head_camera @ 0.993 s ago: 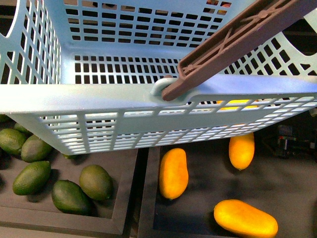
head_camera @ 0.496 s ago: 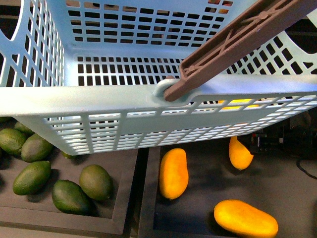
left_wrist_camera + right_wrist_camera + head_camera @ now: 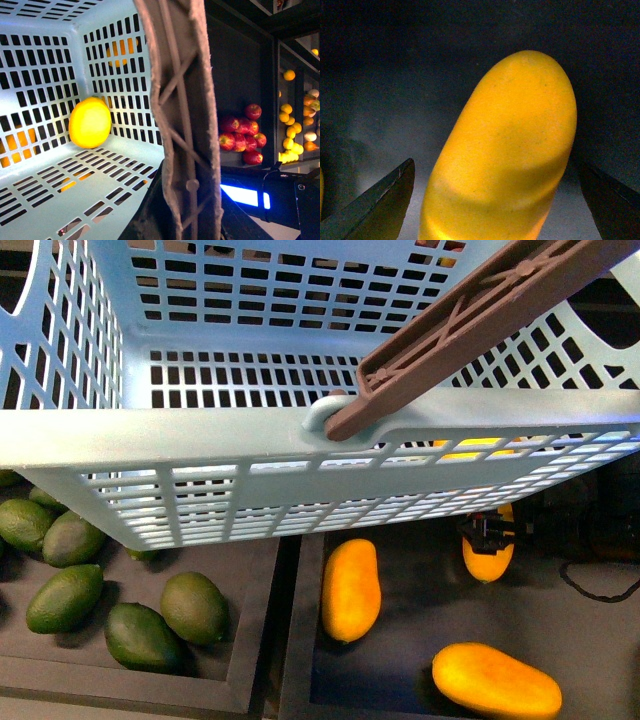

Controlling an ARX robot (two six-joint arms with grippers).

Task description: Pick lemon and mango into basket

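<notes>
Straddling the mango with the right gripper, jaws wide open, gripping nothing yet.
Bracketing the fruit's narrow width, long axis running between the jaws; reaching in low beneath the basket at its near right wall. Carrying the basket by its brown handle in the left gripper, apparently clamped. Finding the lemon inside the basket.
</notes>
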